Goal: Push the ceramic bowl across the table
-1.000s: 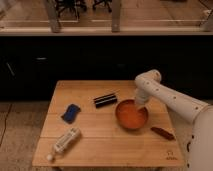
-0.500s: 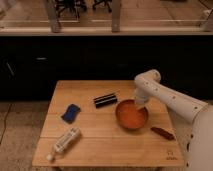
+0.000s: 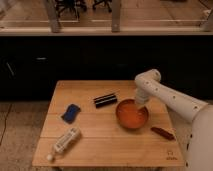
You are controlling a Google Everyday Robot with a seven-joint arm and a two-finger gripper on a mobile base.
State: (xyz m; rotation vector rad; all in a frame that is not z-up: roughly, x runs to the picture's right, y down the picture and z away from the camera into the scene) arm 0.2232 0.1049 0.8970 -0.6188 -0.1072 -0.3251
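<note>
Apparently pincer dips behind ceramic bowl rim, fingertips hidden

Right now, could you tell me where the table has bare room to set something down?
The light-wood table has bare room along its front edge, between the white plastic bottle and the corner logo, and along its far-left edge behind the blue sponge. The right side is crowded: orange-red ceramic bowl, gripper at its rim, brown item.
</note>
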